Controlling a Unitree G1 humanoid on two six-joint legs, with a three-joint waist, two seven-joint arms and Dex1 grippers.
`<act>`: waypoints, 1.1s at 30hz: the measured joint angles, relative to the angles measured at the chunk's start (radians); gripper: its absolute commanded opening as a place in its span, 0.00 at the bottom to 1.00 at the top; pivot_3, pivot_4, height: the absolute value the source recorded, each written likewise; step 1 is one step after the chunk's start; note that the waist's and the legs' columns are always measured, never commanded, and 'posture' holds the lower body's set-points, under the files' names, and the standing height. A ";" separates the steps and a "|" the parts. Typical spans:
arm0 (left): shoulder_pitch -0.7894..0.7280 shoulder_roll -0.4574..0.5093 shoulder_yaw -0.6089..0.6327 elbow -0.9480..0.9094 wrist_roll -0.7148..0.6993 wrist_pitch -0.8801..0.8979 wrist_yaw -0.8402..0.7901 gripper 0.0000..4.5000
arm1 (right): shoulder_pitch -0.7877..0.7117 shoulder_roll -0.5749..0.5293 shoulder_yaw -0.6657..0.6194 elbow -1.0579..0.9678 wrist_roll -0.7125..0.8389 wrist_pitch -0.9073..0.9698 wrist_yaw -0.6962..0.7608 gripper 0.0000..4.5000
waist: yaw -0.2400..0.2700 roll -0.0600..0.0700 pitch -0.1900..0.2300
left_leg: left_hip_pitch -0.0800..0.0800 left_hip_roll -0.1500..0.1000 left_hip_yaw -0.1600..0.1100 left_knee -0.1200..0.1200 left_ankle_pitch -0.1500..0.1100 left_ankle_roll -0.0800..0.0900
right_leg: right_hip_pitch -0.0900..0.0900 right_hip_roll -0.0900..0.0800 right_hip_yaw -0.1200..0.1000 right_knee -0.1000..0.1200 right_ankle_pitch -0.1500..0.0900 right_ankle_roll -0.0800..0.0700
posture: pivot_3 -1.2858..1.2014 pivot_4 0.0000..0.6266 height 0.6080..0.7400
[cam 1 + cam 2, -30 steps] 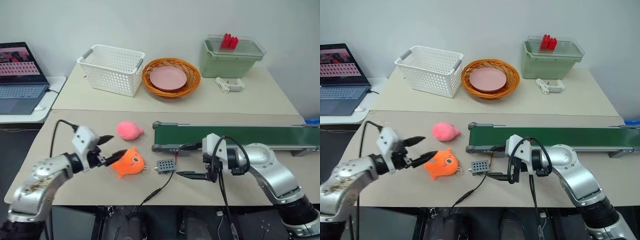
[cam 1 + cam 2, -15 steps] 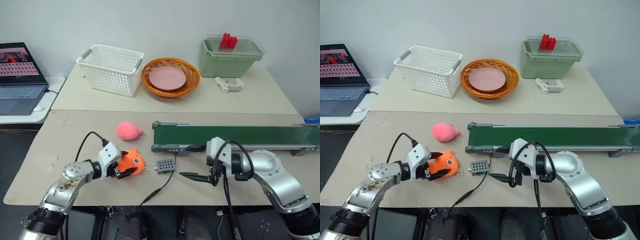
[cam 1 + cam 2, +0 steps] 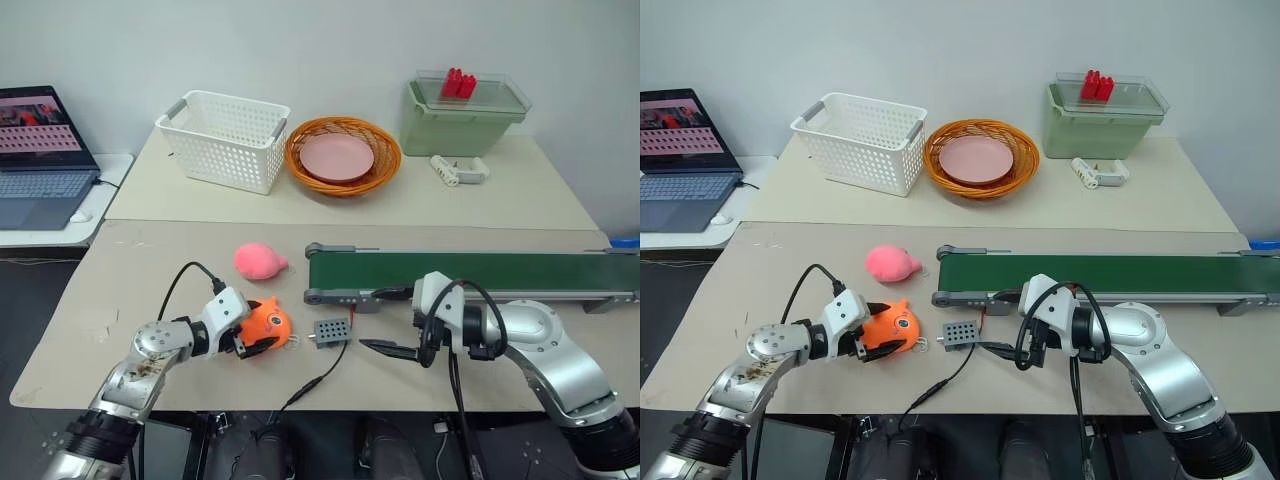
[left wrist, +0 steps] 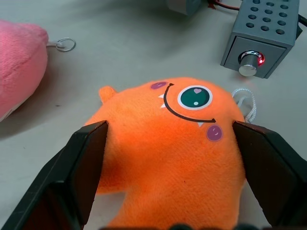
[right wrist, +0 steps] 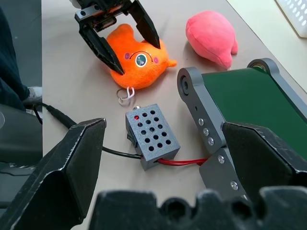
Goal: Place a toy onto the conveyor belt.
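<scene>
On the surface (image 3: 130,270), my left fingers (image 4: 91,158) straddle the toy (image 4: 170,143), spread wide, ready to pinch it for the conveyor belt (image 3: 470,272).

Fuzzy plush toy (image 4: 168,158), matt green belt (image 3: 470,271), grey metal frame.

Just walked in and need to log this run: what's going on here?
The left gripper is down at the table with its fingers open on either side of the orange plush fish, not yet closed on it. The conveyor belt beside it carries nothing. The right gripper hovers open near the small grey box. A pink plush lies nearby.
</scene>
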 measured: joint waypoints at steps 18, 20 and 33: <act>-0.003 -0.020 0.006 0.003 0.007 0.005 0.003 0.96 | -0.001 0.000 0.000 0.004 -0.021 0.000 -0.019 1.00 | 0.000 0.000 0.000 | 0.000 0.000 0.000 0.001 0.000 0.000 | 0.000 0.000 0.000 0.000 0.000 0.000 | 0.52 0.24 1.00; -0.003 -0.020 0.007 0.002 0.007 0.004 0.003 0.96 | -0.001 0.000 0.000 0.004 -0.021 0.000 -0.019 1.00 | 0.000 0.000 0.000 | 0.000 0.000 0.000 0.001 0.000 0.000 | 0.000 0.000 0.000 0.000 0.000 0.000 | 0.52 0.24 1.00; -0.012 -0.030 0.006 0.010 0.012 0.003 -0.003 0.45 | -0.002 0.000 0.000 0.005 -0.027 0.000 -0.022 1.00 | 0.000 0.000 0.000 | 0.000 0.000 0.000 0.001 0.000 0.000 | 0.001 0.000 0.000 0.000 0.000 0.000 | 0.52 0.24 1.00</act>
